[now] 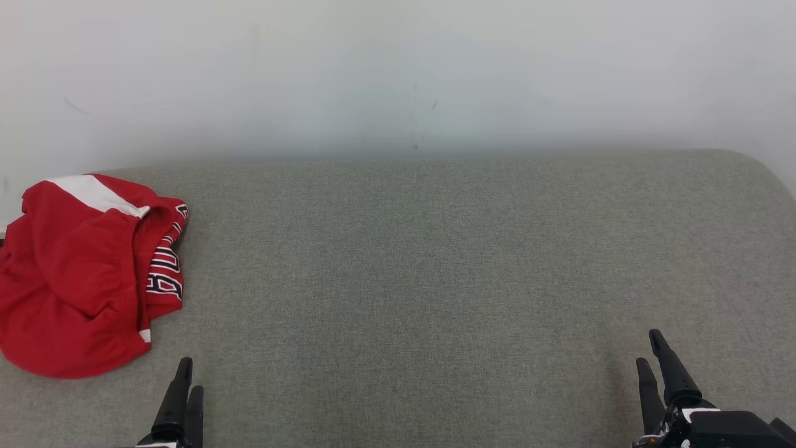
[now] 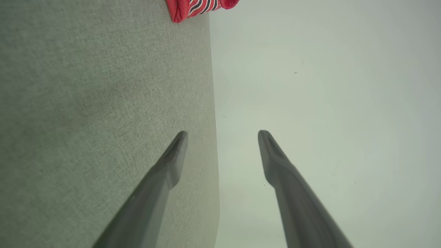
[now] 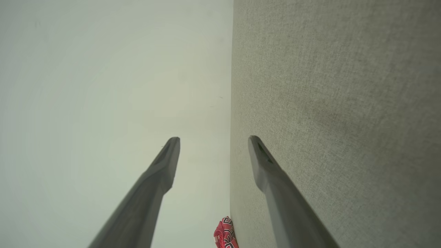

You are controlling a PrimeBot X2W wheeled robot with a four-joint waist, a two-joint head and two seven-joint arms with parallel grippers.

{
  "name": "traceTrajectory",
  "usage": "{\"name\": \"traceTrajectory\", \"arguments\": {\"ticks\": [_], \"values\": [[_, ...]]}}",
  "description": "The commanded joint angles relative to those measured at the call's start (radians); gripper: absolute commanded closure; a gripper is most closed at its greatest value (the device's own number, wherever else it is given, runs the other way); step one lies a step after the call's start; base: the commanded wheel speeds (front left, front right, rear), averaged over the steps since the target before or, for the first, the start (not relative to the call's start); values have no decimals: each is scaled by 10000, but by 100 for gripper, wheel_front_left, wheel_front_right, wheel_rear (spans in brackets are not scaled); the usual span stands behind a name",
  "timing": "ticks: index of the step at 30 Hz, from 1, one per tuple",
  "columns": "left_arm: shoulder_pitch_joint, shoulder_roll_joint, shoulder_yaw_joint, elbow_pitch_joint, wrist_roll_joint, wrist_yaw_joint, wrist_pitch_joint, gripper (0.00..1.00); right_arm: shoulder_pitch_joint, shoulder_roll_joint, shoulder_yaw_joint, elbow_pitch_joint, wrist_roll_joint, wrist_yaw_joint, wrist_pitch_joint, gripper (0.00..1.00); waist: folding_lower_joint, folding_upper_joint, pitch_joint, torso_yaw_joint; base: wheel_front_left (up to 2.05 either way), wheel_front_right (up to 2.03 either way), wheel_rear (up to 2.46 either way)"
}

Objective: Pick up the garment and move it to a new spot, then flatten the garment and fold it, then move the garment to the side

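The garment [image 1: 74, 280] is red with a white band and black-and-white lettering. It lies crumpled at the far left of the grey fabric surface [image 1: 435, 280]. My left gripper [image 1: 189, 373] is at the bottom left, just right of and below the garment, apart from it. Its fingers are close together, shut on nothing. My right gripper [image 1: 648, 348] is at the bottom right, far from the garment, and also shut on nothing. A corner of the garment [image 2: 198, 8] shows at the top of the left wrist view, beyond my left gripper [image 2: 223, 132]. The garment [image 3: 225, 236] also peeks in below my right gripper [image 3: 213, 137].
A pale wall [image 1: 398, 74] rises directly behind the grey surface. The surface's back right corner [image 1: 758, 165] is rounded. Its left edge runs beside the garment.
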Motion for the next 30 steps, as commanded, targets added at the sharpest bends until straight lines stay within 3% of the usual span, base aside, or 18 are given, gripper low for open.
{"name": "traceTrajectory", "arguments": {"ticks": [1, 13, 21, 30], "values": [[-136, 28, -94, -215, 40, 0, -141, 0, -161, -27, 111, -265, -20, 14, -121, 0, 0, 0, -4, 0, 0, 0, 0], [41, 22, -363, -394, 626, 0, -706, 0, 4, -34, 532, -579, -678, 26, -700, 0, 0, 0, -34, 8, 0, 0, 0], [3, 17, -475, -185, 2026, 90, -1042, 0, 132, -38, 502, -676, -1699, 34, -1043, 0, 0, 0, -57, 50, 0, 0, 0], [56, 13, -684, -214, 3992, 414, -1382, 0, 214, -43, 565, -556, -3699, 43, -1390, 0, 0, 0, -74, 91, 0, 0, 0]]}}
